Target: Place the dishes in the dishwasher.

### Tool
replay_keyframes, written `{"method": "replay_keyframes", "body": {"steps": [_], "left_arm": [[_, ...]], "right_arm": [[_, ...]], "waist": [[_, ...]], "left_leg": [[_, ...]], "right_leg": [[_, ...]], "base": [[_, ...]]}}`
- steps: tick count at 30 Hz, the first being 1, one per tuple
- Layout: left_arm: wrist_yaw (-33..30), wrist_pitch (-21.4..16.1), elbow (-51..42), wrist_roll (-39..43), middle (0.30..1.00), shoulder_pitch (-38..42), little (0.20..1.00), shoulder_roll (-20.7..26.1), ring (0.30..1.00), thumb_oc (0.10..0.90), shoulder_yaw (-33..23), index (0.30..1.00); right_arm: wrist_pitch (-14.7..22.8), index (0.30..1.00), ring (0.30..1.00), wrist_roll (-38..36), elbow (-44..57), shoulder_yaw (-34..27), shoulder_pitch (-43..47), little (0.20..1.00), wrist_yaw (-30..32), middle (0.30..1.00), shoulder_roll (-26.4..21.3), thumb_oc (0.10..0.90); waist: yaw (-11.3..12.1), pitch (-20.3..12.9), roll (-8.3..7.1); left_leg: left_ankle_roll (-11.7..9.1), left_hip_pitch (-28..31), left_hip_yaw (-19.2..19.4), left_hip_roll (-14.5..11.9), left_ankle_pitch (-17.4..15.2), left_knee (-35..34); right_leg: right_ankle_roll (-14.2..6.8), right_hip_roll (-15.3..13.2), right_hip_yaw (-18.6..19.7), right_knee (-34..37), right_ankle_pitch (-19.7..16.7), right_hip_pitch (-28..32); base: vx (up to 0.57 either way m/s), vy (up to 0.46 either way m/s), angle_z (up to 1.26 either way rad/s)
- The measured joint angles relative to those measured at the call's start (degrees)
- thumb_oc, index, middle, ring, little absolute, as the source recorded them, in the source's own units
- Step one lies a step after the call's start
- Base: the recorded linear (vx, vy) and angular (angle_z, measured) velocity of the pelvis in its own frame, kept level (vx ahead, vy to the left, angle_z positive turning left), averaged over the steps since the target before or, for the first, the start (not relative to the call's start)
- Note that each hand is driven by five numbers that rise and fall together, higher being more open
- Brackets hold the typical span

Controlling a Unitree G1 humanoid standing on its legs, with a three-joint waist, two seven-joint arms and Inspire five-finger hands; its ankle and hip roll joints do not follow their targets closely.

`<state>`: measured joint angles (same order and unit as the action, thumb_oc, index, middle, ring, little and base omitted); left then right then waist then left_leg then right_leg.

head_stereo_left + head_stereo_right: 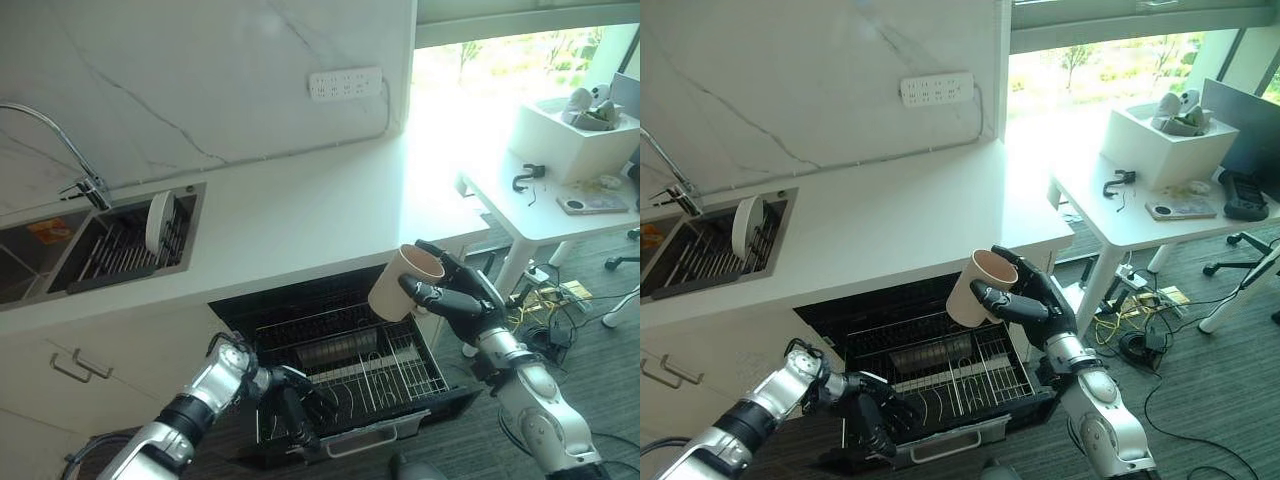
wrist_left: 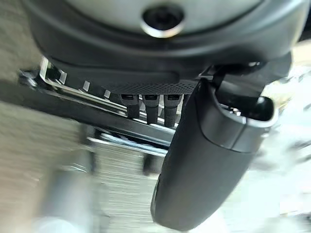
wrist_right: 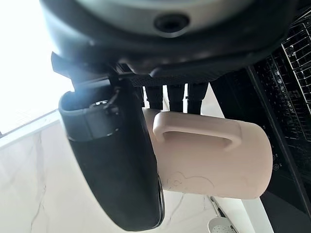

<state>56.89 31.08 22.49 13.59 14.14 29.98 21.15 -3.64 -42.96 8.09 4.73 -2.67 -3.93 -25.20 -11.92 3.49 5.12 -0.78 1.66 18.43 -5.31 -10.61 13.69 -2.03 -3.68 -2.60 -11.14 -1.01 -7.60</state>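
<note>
Beige mug is held tilted above the pulled-out dishwasher rack, near its right edge; the right hand has fingers and thumb curled around it; the left hand reaches low at the rack's front left corner, fingers bent downward, touching the rack's front rim; a white plate stands in the sink.

From my seat, the right hand holds the right side of the mug, and I can see the thumb lying across its near wall. The left hand sits low at the near left corner of the dishwasher rack, and its wrist view shows its fingers open, not gripping the rack's edge. The sink at far left is cut off by the picture's edge.
</note>
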Motion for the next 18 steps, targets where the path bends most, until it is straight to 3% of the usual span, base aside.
{"method": "replay_keyframes", "body": {"steps": [2, 5, 8, 11, 15, 18], "left_arm": [[-6.7, 0.0, -0.8, 13.5, 0.9, -5.3, 0.9, -4.5, 0.9, 0.8, -2.8, 0.9], [-16.0, -1.9, 0.9, 23.7, 0.9, -12.3, 0.9, -11.9, 0.9, 0.8, -7.4, 0.9], [-22.7, -4.0, 2.9, 25.8, 0.9, -15.0, 0.9, -14.4, 0.9, 0.8, -7.9, 0.9], [-26.8, -6.1, 4.0, 26.8, 0.9, -14.8, 0.9, -15.4, 0.9, 0.8, -8.6, 0.9], [-32.3, -7.9, 6.6, 28.8, 0.9, -13.7, 0.9, -15.8, 0.9, 0.8, -9.2, 0.9], [-38.4, -9.4, 8.6, 28.8, 0.9, -12.1, 0.9, -15.7, 0.9, 0.8, -9.6, 0.9]], "right_arm": [[0.1, 0.3, 0.3, 0.0, -0.5, -1.0, -2.0, 0.3, -1.4, 0.3, 0.4, 0.4], [0.2, 0.3, 0.3, 0.3, -3.5, -1.1, -2.5, 0.3, -1.9, 0.3, 1.7, 0.4], [0.2, 0.3, 0.3, 2.3, -3.8, -1.1, -2.5, 0.3, -1.5, 0.3, 2.5, 0.4], [0.1, 0.3, 0.3, 2.5, -3.8, -1.0, -2.4, 0.3, -0.1, 0.3, 2.5, 0.4], [0.0, 0.3, 0.3, 6.0, -3.8, -1.0, -2.4, 0.3, 2.1, 0.3, 2.5, 0.4], [-0.5, 0.3, 0.3, 9.2, -4.0, -1.0, -2.6, 0.3, 2.9, 0.3, 2.5, 0.4]], "waist": [[1.2, 0.3, -0.46], [1.9, 1.3, -2.03], [2.8, 1.8, -3.2], [4.2, 1.8, -3.25], [4.2, 1.8, -3.87], [4.0, 1.9, -5.17]], "left_leg": [[0.0, 0.5, -0.1, 0.3, 0.0, -0.3], [-0.1, 0.3, -0.9, 0.4, 0.0, 0.0], [-0.3, -0.9, -1.6, 0.3, 0.2, 0.2], [-0.3, -1.5, -2.2, 0.2, 0.4, 0.7], [-0.3, -1.5, -2.7, 0.1, 0.5, 0.8], [-0.3, -1.5, -2.6, -0.1, 0.5, 0.9]], "right_leg": [[-0.1, -0.3, -0.1, -0.3, 0.8, 0.2], [-0.1, -0.7, -1.0, -1.2, 2.0, 0.0], [0.0, -0.8, -1.5, -1.5, 2.1, -0.9], [0.2, -0.9, -2.2, -1.9, 1.7, -1.1], [0.3, -0.8, -2.6, -1.8, 1.8, -0.9], [0.2, -0.7, -2.6, -1.7, 1.8, -0.8]], "base": [[-0.01, -0.025, 0.06], [-0.01, -0.023, 0.13], [0.0, -0.029, 0.12], [-0.01, -0.039, 0.11], [0.0, -0.035, 0.05], [0.01, -0.045, -0.03]]}}
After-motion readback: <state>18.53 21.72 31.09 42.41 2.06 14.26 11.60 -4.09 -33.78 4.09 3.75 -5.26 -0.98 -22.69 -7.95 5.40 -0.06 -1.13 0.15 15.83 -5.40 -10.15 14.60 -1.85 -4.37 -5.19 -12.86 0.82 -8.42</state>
